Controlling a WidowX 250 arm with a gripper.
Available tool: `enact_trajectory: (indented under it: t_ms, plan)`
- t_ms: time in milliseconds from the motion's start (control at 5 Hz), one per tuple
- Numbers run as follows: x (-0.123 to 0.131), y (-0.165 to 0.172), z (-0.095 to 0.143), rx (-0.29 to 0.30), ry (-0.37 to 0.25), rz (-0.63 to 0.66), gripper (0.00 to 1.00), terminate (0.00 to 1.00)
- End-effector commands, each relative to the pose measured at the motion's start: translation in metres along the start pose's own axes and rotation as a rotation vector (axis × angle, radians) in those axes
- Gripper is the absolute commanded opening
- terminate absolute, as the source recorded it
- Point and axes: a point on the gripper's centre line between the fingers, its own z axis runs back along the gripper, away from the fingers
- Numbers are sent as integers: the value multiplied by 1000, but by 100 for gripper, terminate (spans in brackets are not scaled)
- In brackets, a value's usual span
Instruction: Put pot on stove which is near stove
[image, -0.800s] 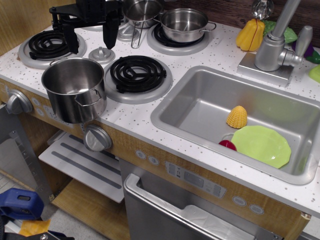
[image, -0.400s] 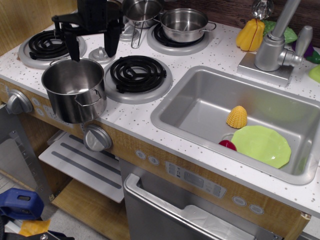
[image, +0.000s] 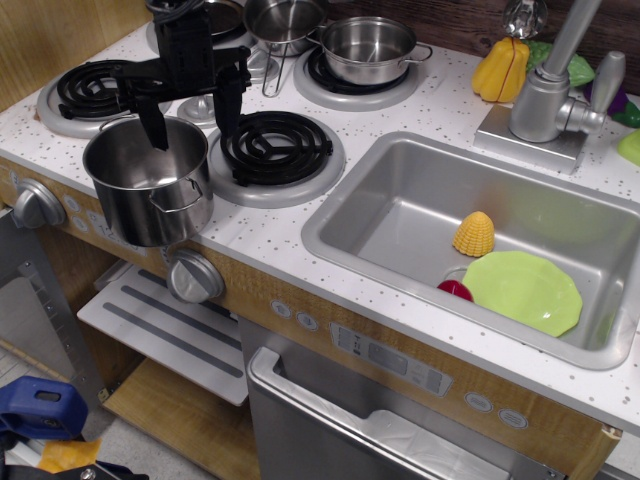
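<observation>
The tall shiny steel pot (image: 150, 182) stands upright at the counter's front left edge, next to the front burner. That stove (image: 276, 150), a black coil in a silver ring, is bare. My black gripper (image: 191, 122) hangs open over the pot's far rim. One finger (image: 156, 122) reaches just inside the pot's mouth. The other finger (image: 227, 115) is outside, over the gap between pot and burner. It holds nothing.
A second bare burner (image: 95, 95) lies far left. A shallower steel pot (image: 368, 48) sits on the back right burner, a small saucepan (image: 283, 20) behind. The sink (image: 400, 215) holds a green plate (image: 521, 290) and toy food. The faucet (image: 553, 90) stands at right.
My gripper has moved forward and down from above the back of the stovetop to the pot's far rim. The pot has not moved.
</observation>
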Motion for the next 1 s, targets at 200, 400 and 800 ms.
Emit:
enact_trajectory:
  t_ms: [200, 400, 800]
  plan:
    - [-11, -4, -11, 66, -10, 20, 0, 0]
    - [-12, -2, -10, 72, 1, 19, 0, 0]
    - [-13, 18, 47, 8, 56, 38, 0, 0]
